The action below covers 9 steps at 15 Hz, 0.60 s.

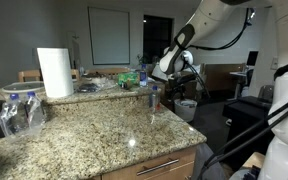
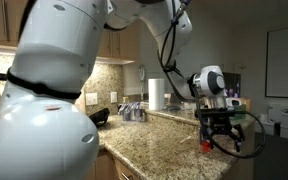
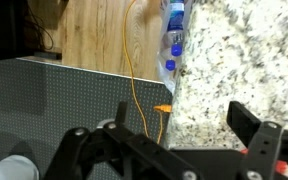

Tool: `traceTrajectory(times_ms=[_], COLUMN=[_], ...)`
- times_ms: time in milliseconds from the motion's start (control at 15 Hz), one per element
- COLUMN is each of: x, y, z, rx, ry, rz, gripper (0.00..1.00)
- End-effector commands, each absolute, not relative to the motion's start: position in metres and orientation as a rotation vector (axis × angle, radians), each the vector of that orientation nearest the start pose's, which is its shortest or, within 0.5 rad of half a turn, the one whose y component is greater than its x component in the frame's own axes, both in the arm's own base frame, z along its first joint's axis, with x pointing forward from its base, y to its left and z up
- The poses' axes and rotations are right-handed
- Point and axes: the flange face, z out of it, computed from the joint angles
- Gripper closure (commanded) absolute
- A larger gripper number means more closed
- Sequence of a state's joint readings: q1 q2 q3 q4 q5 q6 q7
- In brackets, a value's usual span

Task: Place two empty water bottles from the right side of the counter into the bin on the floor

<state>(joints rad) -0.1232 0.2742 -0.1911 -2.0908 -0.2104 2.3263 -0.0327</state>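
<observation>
My gripper is open and empty. It points down over the right-hand edge of the speckled granite counter, with counter and dark floor between the fingers. It also shows in both exterior views. Small clear water bottles with blue labels and caps stand along the counter edge, ahead of the gripper and apart from it. A pale round shape at the lower left of the wrist view looks like the bin on the floor. A pale bin-like shape also stands past the counter's corner.
A paper towel roll, a shrink-wrapped pack of bottles and a green package stand on the counter. An orange cable lies across the floor. A dark chair and desk stand beyond.
</observation>
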Motion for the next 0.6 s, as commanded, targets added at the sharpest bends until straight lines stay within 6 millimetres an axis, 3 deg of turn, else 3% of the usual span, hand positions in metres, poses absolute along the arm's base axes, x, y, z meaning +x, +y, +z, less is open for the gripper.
traceTrajectory(times_ms=[0,533], x=[0.490,0.385], y=[-0.145,-0.071], z=[0.320,0.367], rx=[-3.307,-3.259], ry=[0.022,-0.316], rz=[0.017,-0.227], gripper=[0.00,0.00])
